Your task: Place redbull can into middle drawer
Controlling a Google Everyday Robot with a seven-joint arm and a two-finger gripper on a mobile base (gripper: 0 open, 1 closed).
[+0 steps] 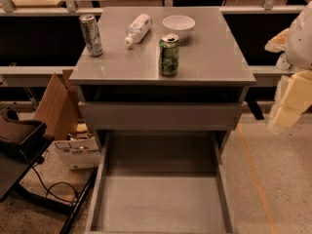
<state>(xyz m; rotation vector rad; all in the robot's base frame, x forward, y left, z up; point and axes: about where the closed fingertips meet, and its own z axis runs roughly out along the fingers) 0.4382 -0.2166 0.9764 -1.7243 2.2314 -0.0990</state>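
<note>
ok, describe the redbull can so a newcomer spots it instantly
Start at the grey cabinet top, with the gripper off to its right. The redbull can stands at the left edge. It is silver-and-blue, slimmer than the green can at the front, and upright, unlike the lying bottle.

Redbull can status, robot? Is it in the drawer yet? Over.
Gripper right of cabinet, far from can. Redbull can upright on top, left edge, not in yet. Bottle lying beside it. Middle drawer open, floor bare.
</note>
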